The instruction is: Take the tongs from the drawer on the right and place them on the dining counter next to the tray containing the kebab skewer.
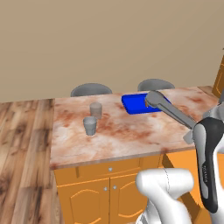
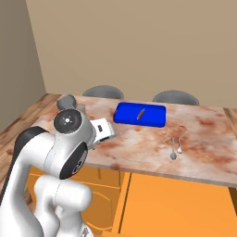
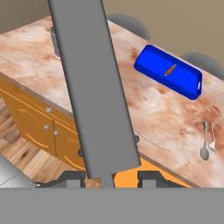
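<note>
The robot's jaws are pinching the tongs (image 3: 94,87) at one end, so the long grey bar sticks far out beyond them. In the hand view, the two dark finger tips sit at six o'clock with the bar rising between them toward twelve o'clock. From the left base view, the rounded scoop end of the tongs (image 1: 154,99) overlaps the blue tray (image 1: 133,104) but is held short of it, above the marbled desk (image 1: 113,135).

The main risk, as I judge it, comes from that long overhang. Held only at the tail, the tongs could pivot or slip in the grip if the arm swings quickly. Nearer the tray, the far end could also dip and strike the tray rim, nudging it, or disturb the small skewer (image 2: 140,113) lying at the middle of the tray (image 2: 125,115). Letting go from this spot could leave the tongs short of the tray instead of beside it.

Two small shiny utensils (image 2: 176,147) lie on the bare desk at about four o'clock from the tray in the right base view; lowering the tongs on that side could knock them. Two grey cups (image 1: 92,118) stand well apart from the tray, at its eight o'clock in the left base view.

The open drawer (image 2: 176,203) juts out below the desk edge.
</note>
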